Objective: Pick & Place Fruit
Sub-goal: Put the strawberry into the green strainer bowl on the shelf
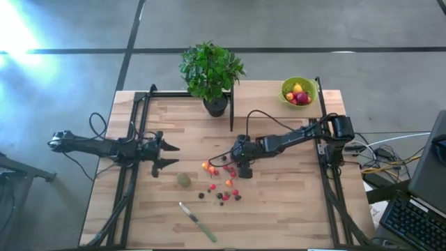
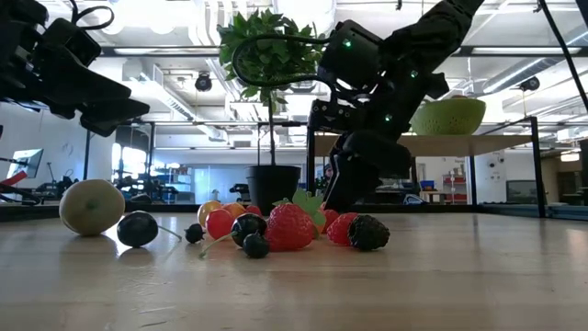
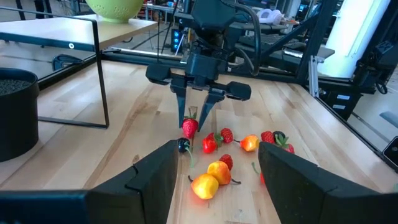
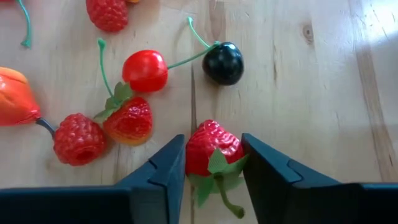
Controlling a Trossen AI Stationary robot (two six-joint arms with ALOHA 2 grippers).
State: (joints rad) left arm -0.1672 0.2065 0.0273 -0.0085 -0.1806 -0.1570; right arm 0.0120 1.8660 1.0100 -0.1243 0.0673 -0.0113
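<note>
Small toy fruits (image 1: 221,187) lie scattered mid-table: red strawberries, raspberries, cherries, dark berries and orange pieces. A dull-green kiwi-like ball (image 1: 183,180) rests on the wood to their left. My right gripper (image 1: 242,169) points down at the far edge of the cluster, shut on a red strawberry (image 4: 213,146). A dark berry (image 4: 222,62) and a red cherry (image 4: 144,70) lie just beyond it. My left gripper (image 1: 171,155) hovers open over the table, left of the fruit and facing it (image 3: 217,149). My right gripper pinches the red strawberry (image 3: 190,127) between its two fingers, one finger (image 4: 165,168) on each side of its body. The fingers come from above, pointing down. The green leaf cap and stem (image 4: 217,180) face the wrist. I cannot tell whether the strawberry is clear of the table.
A lime-green bowl (image 1: 286,97) holding some fruit sits at the table's far right corner. A potted plant (image 1: 212,70) stands at the far edge. A green-handled knife (image 1: 198,222) lies near the near edge. Black frame rails run along both table sides.
</note>
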